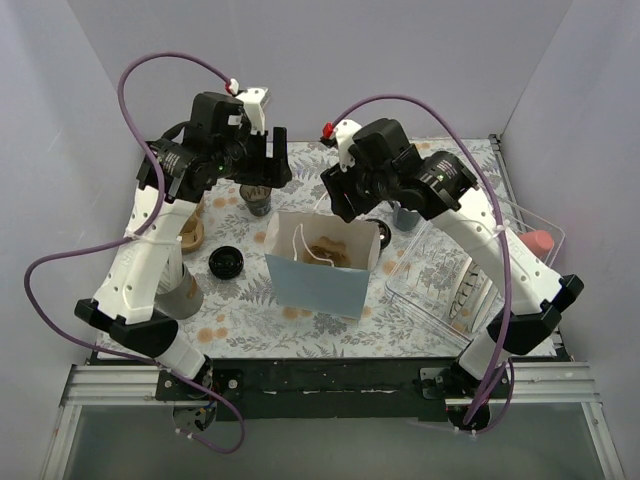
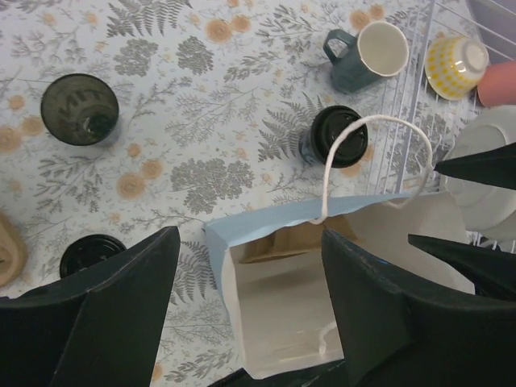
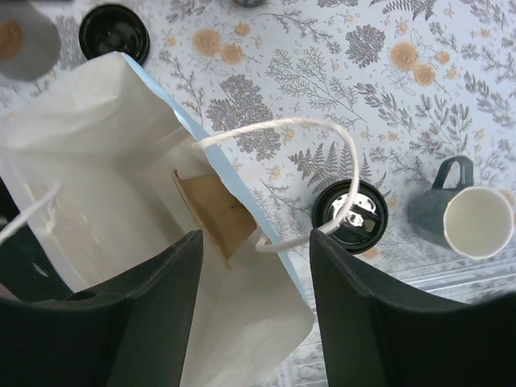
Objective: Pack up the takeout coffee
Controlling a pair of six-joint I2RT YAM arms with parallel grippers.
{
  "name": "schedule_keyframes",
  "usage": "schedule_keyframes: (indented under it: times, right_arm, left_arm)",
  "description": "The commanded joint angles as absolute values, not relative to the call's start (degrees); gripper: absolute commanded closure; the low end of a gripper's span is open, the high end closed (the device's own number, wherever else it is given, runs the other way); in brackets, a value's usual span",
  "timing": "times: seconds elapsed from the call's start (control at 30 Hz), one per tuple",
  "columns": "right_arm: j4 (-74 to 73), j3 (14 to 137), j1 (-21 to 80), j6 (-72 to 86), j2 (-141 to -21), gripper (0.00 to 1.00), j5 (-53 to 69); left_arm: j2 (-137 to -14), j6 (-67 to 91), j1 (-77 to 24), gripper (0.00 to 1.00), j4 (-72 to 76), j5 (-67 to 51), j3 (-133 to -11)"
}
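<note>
The takeout coffee (image 2: 337,135), a small dark cup with a black lid, stands upright on the floral cloth just behind the light-blue paper bag (image 1: 318,283). It also shows in the right wrist view (image 3: 350,214), and the top view shows it (image 1: 378,229) partly hidden by the bag's right side. The bag stands open, its white inside (image 2: 282,310) empty apart from a brown card flap. My left gripper (image 2: 250,322) is open and empty above the bag's left end. My right gripper (image 3: 254,314) is open and empty above the bag's far right rim, near its string handle (image 3: 282,129).
A grey handled mug (image 2: 367,55) stands behind the coffee. A dark open cup (image 2: 80,109), a loose black lid (image 1: 226,262), a tall grey cup (image 1: 182,292) and a tan object (image 1: 192,232) sit left of the bag. A clear rack (image 1: 440,285) with dishes fills the right.
</note>
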State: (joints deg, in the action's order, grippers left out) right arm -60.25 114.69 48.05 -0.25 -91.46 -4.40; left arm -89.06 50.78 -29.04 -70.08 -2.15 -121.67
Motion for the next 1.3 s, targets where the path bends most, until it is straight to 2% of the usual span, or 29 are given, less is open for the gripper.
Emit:
schedule_keyframes:
  times: [0.0,0.13,0.27,0.43,0.67,0.77,0.87,0.9,1.1,1.13,1.27]
  right_arm:
    - [-61.3,116.5,47.9,14.6,-87.8,0.39,-8.3]
    - [-59.2,109.6,47.9,19.7,-84.3,0.43,-6.8]
    - [-52.3,101.0,47.9,10.1,-79.0,0.45,-3.2]
    - [-48.7,98.1,48.3,6.9,-77.6,0.46,-4.3]
    - [-55.9,98.8,48.3,15.6,-78.6,0.44,-16.3]
    - [-55.2,99.1,48.3,14.9,-77.8,0.44,-16.8]
    - [-55.5,99.7,48.3,14.1,-77.8,0.43,-15.8]
    - [-58.1,100.2,48.3,15.2,-78.0,0.43,-16.5]
    - [-61.3,94.2,48.3,24.3,-75.0,0.39,-14.9]
    - [-61.0,91.7,48.3,25.3,-74.0,0.39,-14.4]
    - [-59.9,93.5,48.3,24.9,-73.7,0.39,-14.0]
  left_arm:
    - [-87.0,51.1,-31.1,0.3,-69.4,-6.1,-119.9]
    - [-88.6,53.2,-31.2,0.3,-72.3,-3.7,-121.8]
    - [-87.2,61.8,-31.2,0.31,-75.8,3.7,-115.0]
    - [-83.4,65.4,-31.2,0.3,-78.2,5.5,-110.0]
    - [-82.2,64.2,-31.2,0.28,-78.2,8.2,-105.8]
    - [-81.6,63.2,-31.2,0.32,-75.2,5.9,-102.1]
    - [-81.6,61.6,-31.2,0.49,-70.7,1.2,-100.3]
    - [-81.4,61.1,-31.2,0.62,-70.1,0.3,-99.7]
    - [-77.6,60.6,-31.2,0.91,-64.2,-5.4,-95.5]
    - [-75.9,60.3,-31.2,0.99,-62.9,-5.8,-94.1]
    - [-71.6,59.9,-31.2,1.0,-54.3,-7.1,-89.8]
